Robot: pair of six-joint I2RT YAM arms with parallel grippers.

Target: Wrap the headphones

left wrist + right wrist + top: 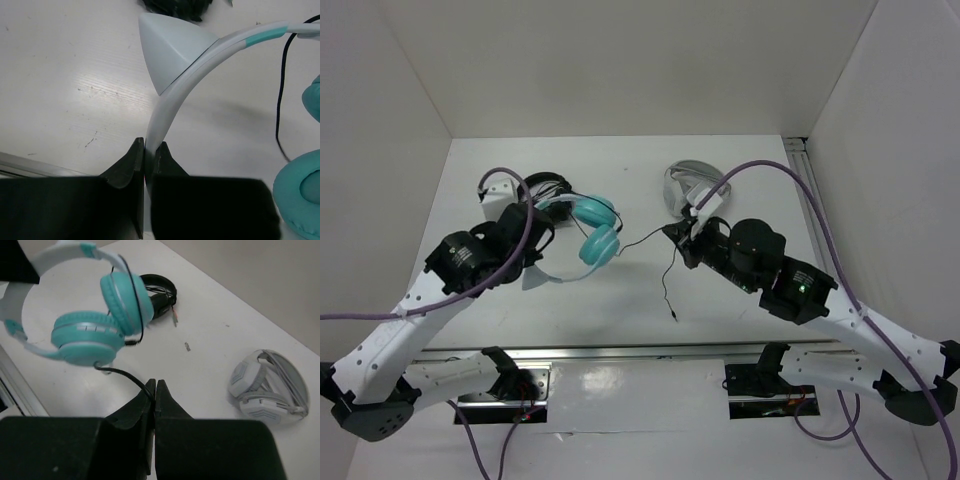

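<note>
Headphones point(595, 235) seen from overhead toward counter's point(740, 300) far-left corner. From left wrist: left gripper point(145, 150) clamped tight on pale headband point(167, 107). From right wrist: right gripper point(155, 387) pinching thin black cable point(120, 372); white-grey headset point(267, 385) near far edge.

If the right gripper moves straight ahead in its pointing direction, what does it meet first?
Most likely the teal ear cups. The right gripper, shut on the black cable, points toward them, though their height is unclear.

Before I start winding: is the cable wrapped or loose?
Loose: the cable trails over the table from the headphones to the right hand, unwound.
</note>
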